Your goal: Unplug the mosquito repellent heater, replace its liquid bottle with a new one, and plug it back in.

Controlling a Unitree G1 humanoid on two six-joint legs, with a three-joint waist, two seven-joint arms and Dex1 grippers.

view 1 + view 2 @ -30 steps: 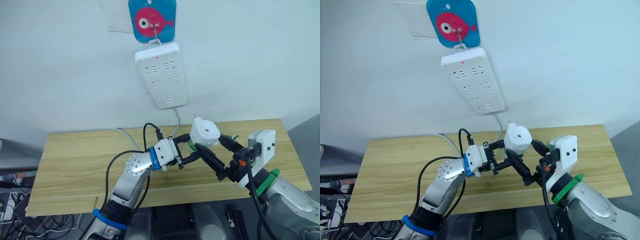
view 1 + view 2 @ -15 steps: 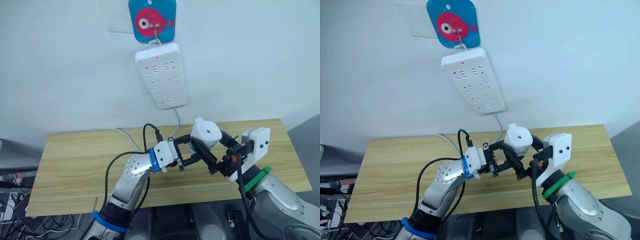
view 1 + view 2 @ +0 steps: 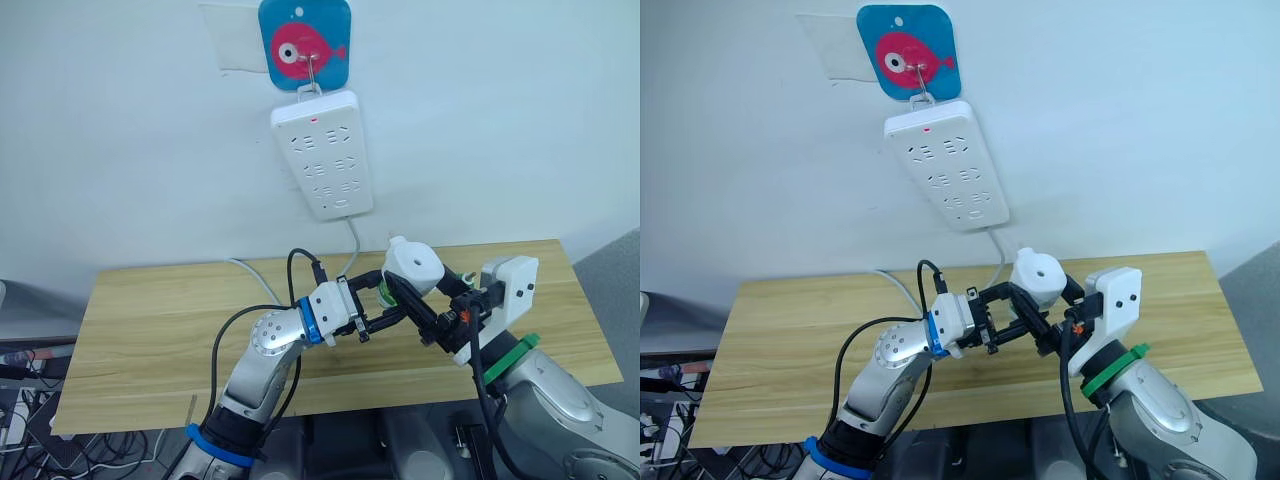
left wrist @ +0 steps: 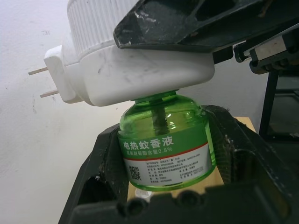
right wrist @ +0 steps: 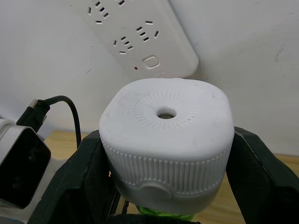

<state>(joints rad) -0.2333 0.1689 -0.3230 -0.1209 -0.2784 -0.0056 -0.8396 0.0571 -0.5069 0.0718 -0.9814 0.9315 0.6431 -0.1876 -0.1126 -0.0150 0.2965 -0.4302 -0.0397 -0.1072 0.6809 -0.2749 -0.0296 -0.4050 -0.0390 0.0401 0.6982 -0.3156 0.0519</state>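
While gripped, bottle (image 4: pixel 164 144) (label) half-hidden.

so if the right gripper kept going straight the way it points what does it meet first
Probably the wall, or the power strip hanging on it, seen beyond the heater that the right gripper holds. Depth is unclear.
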